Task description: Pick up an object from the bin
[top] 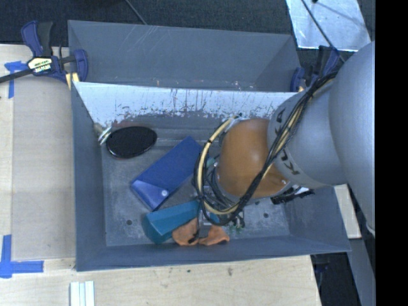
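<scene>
Grey bin (89, 190), front: gripper (213, 225) at crumpled orange obj (191, 236) beside teal block (169, 220); open/shut can't tell

Nothing here can be read in full. The grey casing of the arm (319, 139) bears a few dark printed strokes just beside the orange cover (245, 158). They look like part of 1 large letter, perhaps a K. Black cables (280, 142) cross these strokes and the casing curves away, so no whole word, brand or number can be made out.
</scene>
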